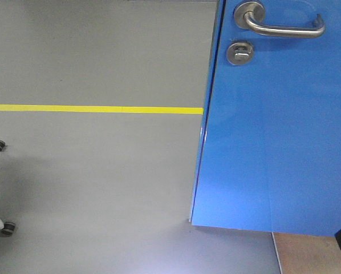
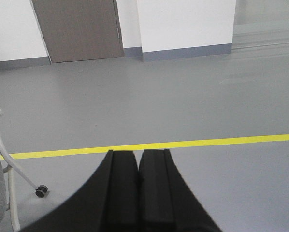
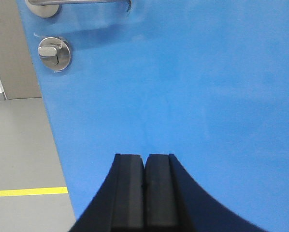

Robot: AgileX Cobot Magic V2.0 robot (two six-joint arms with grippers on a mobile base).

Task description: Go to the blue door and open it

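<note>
The blue door [image 1: 279, 142] fills the right of the front view, its thin edge facing left. A silver lever handle [image 1: 284, 28] sits near the top, with a round silver lock [image 1: 239, 53] under it. In the right wrist view the blue door [image 3: 183, 87] is close ahead, its lock [image 3: 54, 53] at upper left and the handle [image 3: 77, 3] cut off by the top edge. My right gripper [image 3: 144, 157] is shut, empty, pointing at the panel below the handle. My left gripper [image 2: 137, 153] is shut, empty, facing open floor, with only a sliver of the door in its view.
A yellow floor line [image 1: 96, 108] runs across the grey floor left of the door. A wheeled chair leg [image 1: 2, 228] stands at the far left; the chair [image 2: 4, 169] also shows in the left wrist view. A grey-brown door [image 2: 77, 29] is in the far wall.
</note>
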